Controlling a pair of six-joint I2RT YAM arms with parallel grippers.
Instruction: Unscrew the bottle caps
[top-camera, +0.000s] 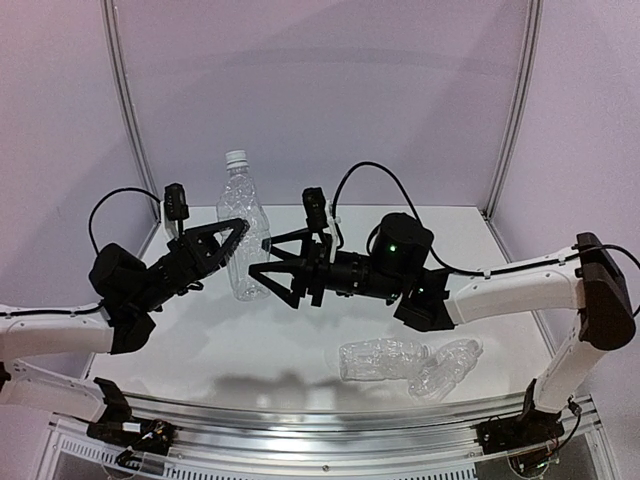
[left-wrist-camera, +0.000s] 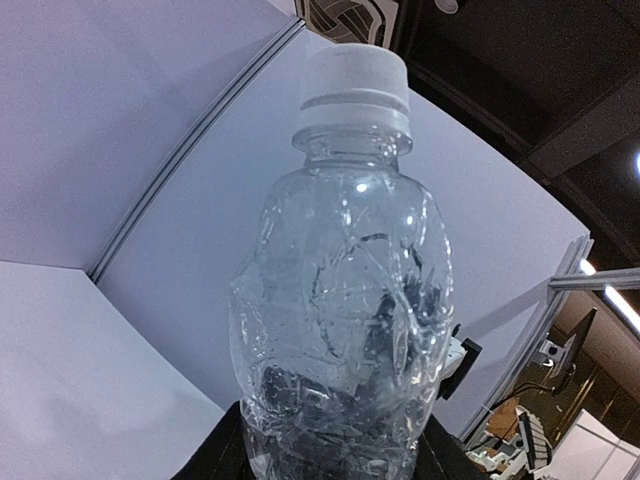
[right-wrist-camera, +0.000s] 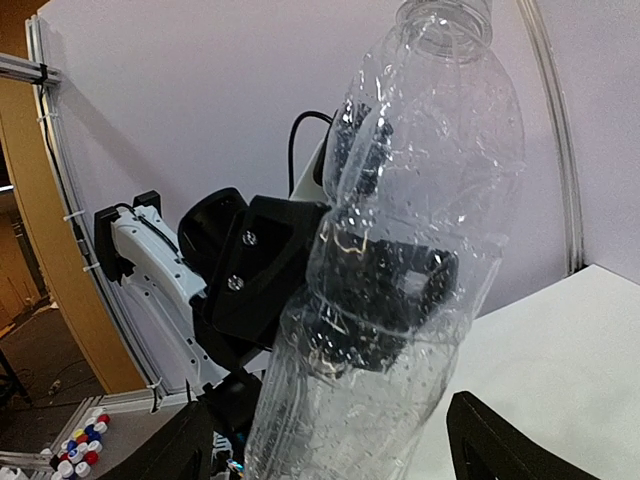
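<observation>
- Bottle (top-camera: 243, 235): one clear, crinkled bottle, upright at the back left of the table (top-camera: 300, 340); you have it between the two arms; whether its base touches the table cannot be told.
- Cap (top-camera: 236, 157): whitish, on the bottle's neck; no finger is touching it; your left wrist view looks up at it from below; your right wrist view cuts it off at the top edge.
- Left gripper (top-camera: 234, 236): reaches in from the left at the bottle's middle; left fingers (left-wrist-camera: 215, 455) pinch the body from both sides; the plastic is dented at the waist where they hold it.
- Right gripper (top-camera: 272, 281): comes in from the right, low on the bottle; right fingers (right-wrist-camera: 480, 440) are spread wide, one on either side of the lower body; your right wrist view shows a gap between each finger and the plastic.
- Lying bottles: two more clear bottles on their sides, one (top-camera: 383, 358) just beside the other (top-camera: 448, 367), at the near right of the table; well apart from both grippers; you cannot tell from here whether they have caps.
</observation>
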